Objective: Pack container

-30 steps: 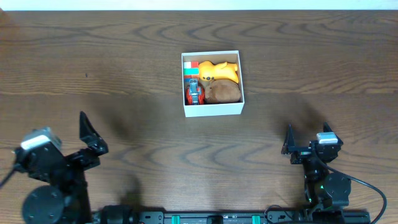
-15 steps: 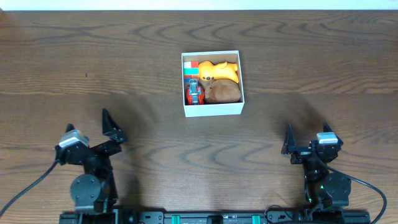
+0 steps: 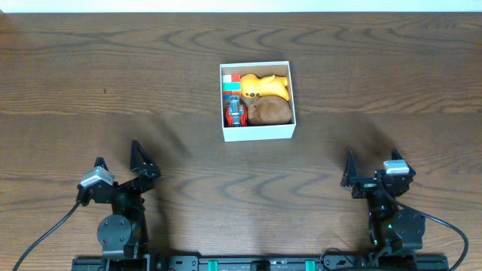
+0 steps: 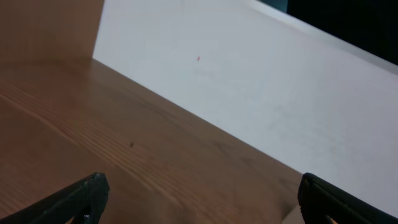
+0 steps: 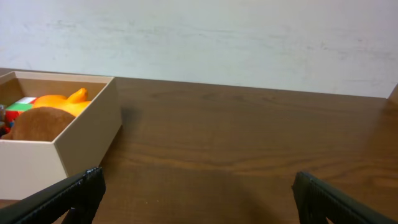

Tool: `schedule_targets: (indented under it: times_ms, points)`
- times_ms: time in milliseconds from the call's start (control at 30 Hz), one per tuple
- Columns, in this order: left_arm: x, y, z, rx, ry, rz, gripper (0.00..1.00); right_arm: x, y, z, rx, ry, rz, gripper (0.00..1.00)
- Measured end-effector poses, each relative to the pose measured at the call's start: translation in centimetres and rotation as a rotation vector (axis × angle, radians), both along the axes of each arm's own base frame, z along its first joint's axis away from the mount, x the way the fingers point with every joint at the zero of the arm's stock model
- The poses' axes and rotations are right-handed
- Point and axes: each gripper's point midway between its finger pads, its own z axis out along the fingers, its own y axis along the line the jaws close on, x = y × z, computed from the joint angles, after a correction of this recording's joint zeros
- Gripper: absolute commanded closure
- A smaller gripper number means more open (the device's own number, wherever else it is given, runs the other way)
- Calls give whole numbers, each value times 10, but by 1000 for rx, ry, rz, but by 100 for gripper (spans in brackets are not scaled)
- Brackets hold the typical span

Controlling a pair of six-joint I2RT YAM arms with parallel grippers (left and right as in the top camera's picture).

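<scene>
Far left, at the near edge of the table [image 3: 90,68]: the left gripper [image 3: 117,156] is raised well above bare wood. Its jaws are spread as wide as they go, with nothing between them and nothing touched. Its own camera finds only tabletop and the pale wall [image 4: 249,74] beyond.

Centre, toward the far side: the container [image 3: 260,132] stands square on the table, well apart from both arms. Inside, a coloured block [image 3: 231,83] and a red-wheeled toy [image 3: 236,114] line the left wall. A yellow toy [image 3: 265,85] lies along the far side, and a brown lump [image 3: 269,111] sits just nearside of it, the two touching. All four are packed snugly below the rim, and that tight fit reads as deliberate. No loose toys show on the wood, so the packing looks done or nearly so.

Right, near edge: the right gripper [image 3: 371,167] also stands wide open and empty, clear of everything. From its wrist view the container's corner sits off to the left. Both arms raised and clear of the box looks like a rest pose.
</scene>
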Motion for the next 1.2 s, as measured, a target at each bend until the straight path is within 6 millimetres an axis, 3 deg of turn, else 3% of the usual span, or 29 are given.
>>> schedule_targets:
  times_ms: [233,500,700,1200]
  points:
    - [1,-7,-1,-2,-4,-39,2,0,0,0,0,0,0,1]
    - [6,-16,-28,-5,53,-95,2,0,0,0,0,0,0,1]
    - [7,-21,-37,-1,86,-121,2,0,0,0,0,0,0,1]
    - [7,-24,-40,233,142,-147,2,0,0,0,0,0,0,1]
